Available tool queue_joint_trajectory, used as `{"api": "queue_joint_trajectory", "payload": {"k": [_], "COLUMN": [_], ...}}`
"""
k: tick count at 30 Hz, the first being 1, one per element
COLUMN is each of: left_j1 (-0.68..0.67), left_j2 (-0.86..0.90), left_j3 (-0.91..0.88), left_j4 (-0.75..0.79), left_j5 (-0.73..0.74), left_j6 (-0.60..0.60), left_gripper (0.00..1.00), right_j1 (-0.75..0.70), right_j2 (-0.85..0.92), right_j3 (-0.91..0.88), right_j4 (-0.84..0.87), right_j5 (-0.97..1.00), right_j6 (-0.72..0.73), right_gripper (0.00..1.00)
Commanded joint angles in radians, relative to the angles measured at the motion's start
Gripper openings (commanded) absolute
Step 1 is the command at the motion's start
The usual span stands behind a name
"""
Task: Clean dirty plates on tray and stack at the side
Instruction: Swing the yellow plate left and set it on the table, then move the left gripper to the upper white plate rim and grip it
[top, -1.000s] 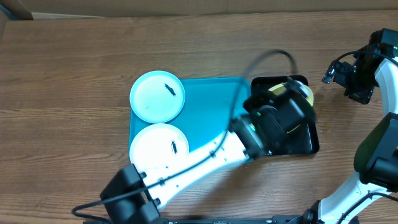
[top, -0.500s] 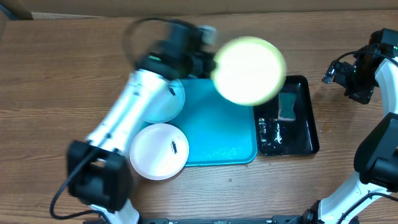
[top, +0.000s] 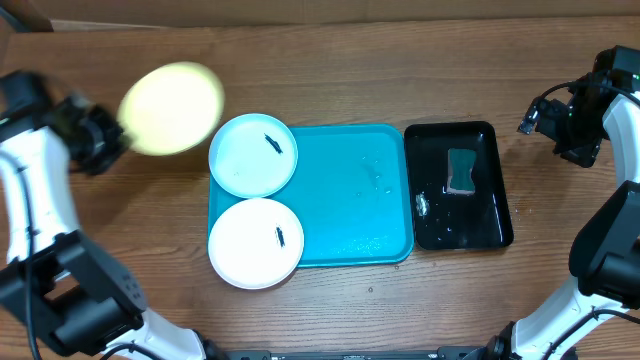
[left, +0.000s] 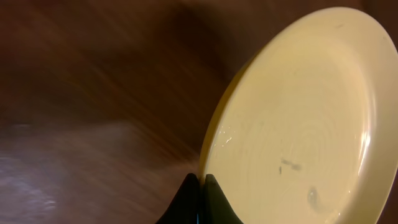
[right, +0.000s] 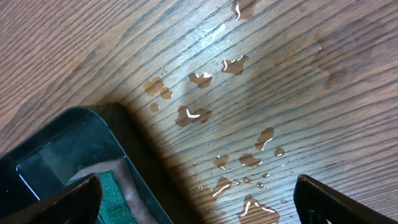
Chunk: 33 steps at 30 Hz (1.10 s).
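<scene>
2 plates on tray (top: 350, 200) left half: pale blue plate (top: 253, 153) far, white plate (top: 256, 243) near. L hand (left: 200, 180) pinches yellow-green plate (top: 172, 108) rim over worktop (top: 400, 60) far-left corner; R hand (right: 198, 180) spread.

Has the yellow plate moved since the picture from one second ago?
Yes. The yellow plate went left: from above the black tray, across the turquoise tray, to beyond its left edge.

surface: wood table (top: 400, 60) | on it: turquoise tray (top: 350, 200), black tray (top: 490, 228) just beside | water drops (right: 199, 115)
</scene>
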<state>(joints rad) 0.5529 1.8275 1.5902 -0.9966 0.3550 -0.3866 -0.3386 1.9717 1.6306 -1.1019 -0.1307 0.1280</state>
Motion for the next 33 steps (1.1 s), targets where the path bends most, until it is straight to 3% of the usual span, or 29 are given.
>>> {"api": "queue_joint_trajectory", "payload": {"k": [1, 5, 15, 33], "left_j1": [0.066, 0.116, 0.078, 0.022], "left_j2": [-0.016, -0.016, -0.016, -0.016], "left_j3": [-0.02, -0.085, -0.294, -0.391], "left_j4": [-0.002, 0.07, 0.275, 0.329], "left_j5": [-0.171, -0.203, -0.209, -0.209], "left_j6": [-0.003, -0.002, 0.009, 0.009], "left_gripper": [0.04, 0.04, 0.05, 0.04], "right_j1": [0.003, 0.003, 0.003, 0.003], "right_j2": [-0.032, -0.032, -0.032, -0.032], "right_j3": [0.018, 0.018, 0.018, 0.018], "right_j4": [0.002, 0.002, 0.002, 0.002], "right_j5": [-0.001, -0.001, -0.001, -0.001], "right_j6": [0.003, 0.003, 0.003, 0.003], "right_gripper": [1.0, 1.0, 1.0, 1.0]}}
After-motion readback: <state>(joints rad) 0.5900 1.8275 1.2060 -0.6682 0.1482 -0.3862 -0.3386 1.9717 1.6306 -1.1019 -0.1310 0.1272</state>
